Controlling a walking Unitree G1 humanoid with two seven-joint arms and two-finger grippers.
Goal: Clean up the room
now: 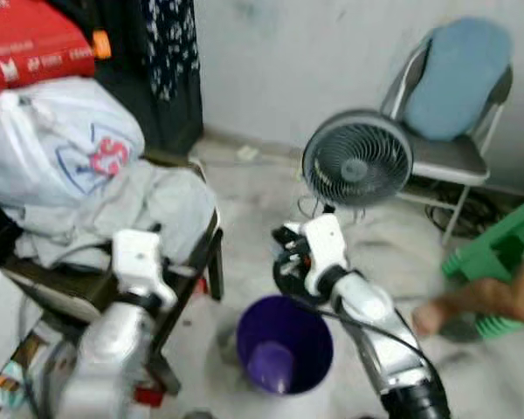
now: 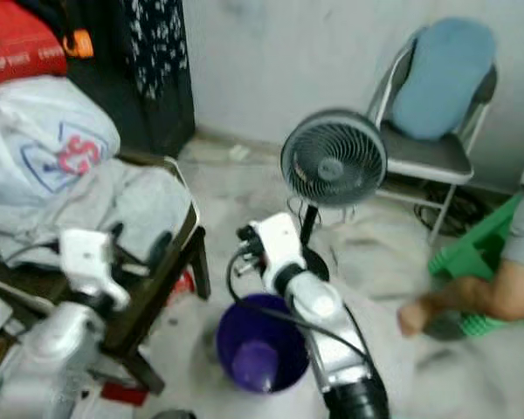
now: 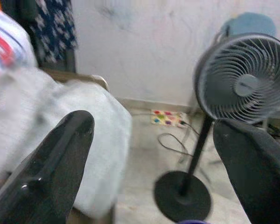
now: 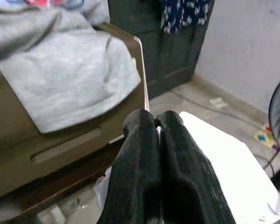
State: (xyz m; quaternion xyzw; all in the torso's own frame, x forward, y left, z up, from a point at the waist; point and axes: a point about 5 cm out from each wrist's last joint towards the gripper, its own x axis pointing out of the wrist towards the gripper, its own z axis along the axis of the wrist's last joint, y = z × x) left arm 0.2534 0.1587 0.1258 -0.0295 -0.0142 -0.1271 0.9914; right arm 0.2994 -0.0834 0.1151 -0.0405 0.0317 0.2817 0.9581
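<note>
Here, right tool (image 4: 154,128) clamped on white bag (image 4: 224,163) above purple bin (image 1: 285,346), left tool (image 3: 154,154) apart.

You are seeing the person's leg (image 2: 480,301) blurring and running off the frame edge; the green stool (image 1: 498,253) is getting cropped too.

Head pair looks down; both share the fan (image 1: 356,159)
</note>
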